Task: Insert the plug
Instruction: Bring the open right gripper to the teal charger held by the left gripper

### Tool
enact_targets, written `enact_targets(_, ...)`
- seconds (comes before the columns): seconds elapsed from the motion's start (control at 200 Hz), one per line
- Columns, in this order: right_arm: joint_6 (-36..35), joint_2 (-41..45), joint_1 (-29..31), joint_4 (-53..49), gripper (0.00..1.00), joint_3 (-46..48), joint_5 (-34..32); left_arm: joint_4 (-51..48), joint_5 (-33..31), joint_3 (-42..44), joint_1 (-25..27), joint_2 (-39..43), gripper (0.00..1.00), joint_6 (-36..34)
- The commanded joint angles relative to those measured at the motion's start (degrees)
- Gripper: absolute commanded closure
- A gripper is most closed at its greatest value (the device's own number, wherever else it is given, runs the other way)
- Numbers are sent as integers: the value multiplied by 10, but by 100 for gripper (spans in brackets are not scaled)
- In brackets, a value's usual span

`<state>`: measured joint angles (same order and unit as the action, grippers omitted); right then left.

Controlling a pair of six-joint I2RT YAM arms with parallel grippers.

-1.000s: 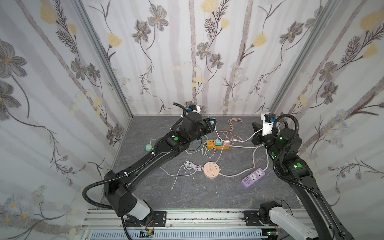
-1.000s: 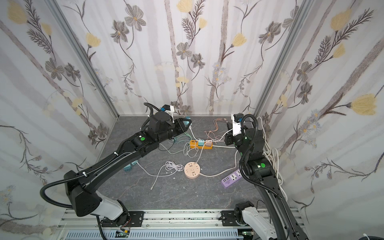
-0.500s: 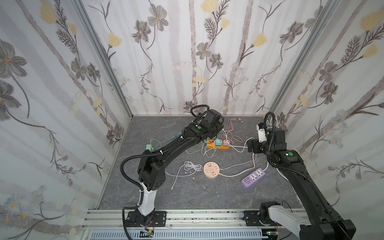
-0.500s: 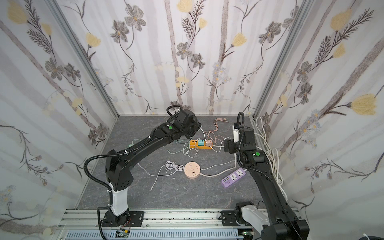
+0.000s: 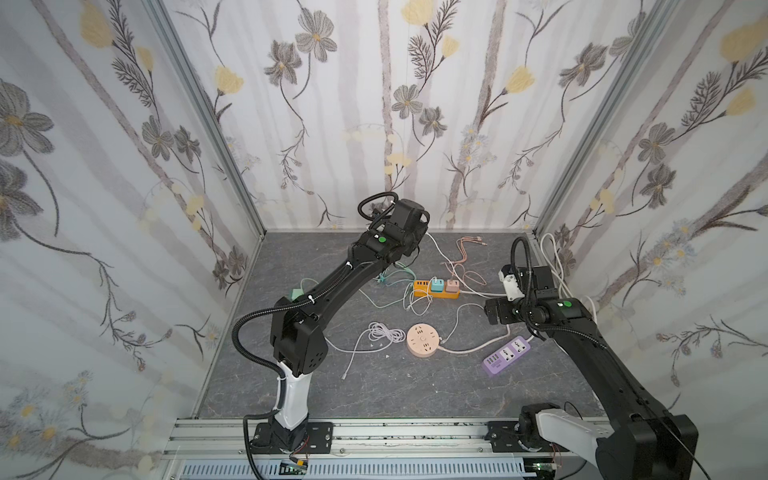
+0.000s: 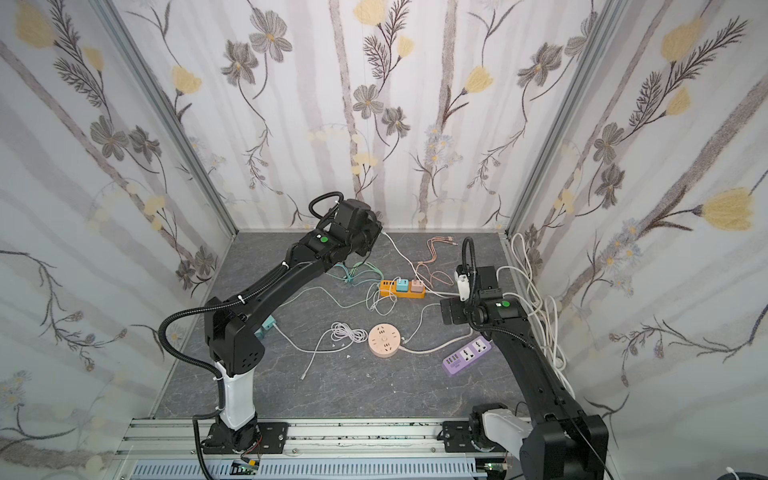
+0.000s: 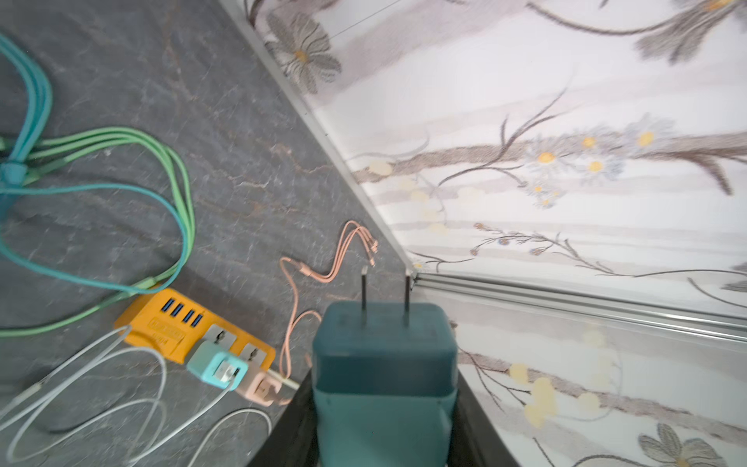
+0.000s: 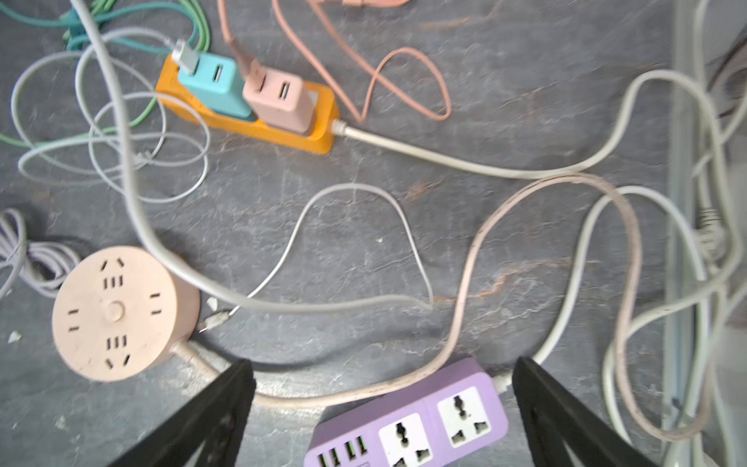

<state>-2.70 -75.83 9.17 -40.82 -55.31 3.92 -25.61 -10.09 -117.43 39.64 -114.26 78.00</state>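
A dark teal plug point(image 7: 384, 364) with two bare prongs sits in my left gripper point(image 7: 384, 408), whose jaws are shut on its sides. In both top views this gripper point(image 5: 409, 235) point(image 6: 361, 239) hangs near the back wall, behind an orange power strip point(image 5: 436, 289) point(image 7: 161, 327). A light blue adapter point(image 8: 214, 83) and a pink adapter point(image 8: 279, 101) stand plugged into that strip. My right gripper point(image 8: 382, 364) point(image 5: 492, 311) is open, hovering over one end of a purple power strip point(image 8: 408, 424) point(image 5: 507, 355) with nothing between its fingers.
A round pink socket hub point(image 5: 423, 340) point(image 8: 117, 311) lies in the middle of the grey floor. Loose white, green, blue and pink cables point(image 5: 382, 334) sprawl around the strips. A small green adapter point(image 5: 297, 294) lies left, under my left arm. More white cords point(image 6: 540, 299) pile along the right wall.
My left arm has turned its wrist and lowered it a little near the back wall, still holding the plug. My right gripper has drawn forward from the rear right corner and opened.
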Motion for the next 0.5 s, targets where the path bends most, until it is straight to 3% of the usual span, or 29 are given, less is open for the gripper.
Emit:
enact_targets(0.0,-12,-8,6,-7,1,-19,48,-22,-25,-40,-2,-23,100,-18)
enact_targets(0.13,27,38,10,27,1,-18,68,-33,-2,-57,2,-42,100,-7)
enact_targets(0.235,104,92,14,107,1,8,137,-42,20,-61,4,-48,100,3)
enact_targets(0.365,299,155,29,371,1,120,261,-47,48,-57,6,-46,100,17)
enact_targets(0.435,404,160,57,549,1,182,253,-47,67,-50,6,-42,100,28)
enact_targets(0.495,437,149,79,586,4,187,221,-42,82,-41,6,-36,100,35)
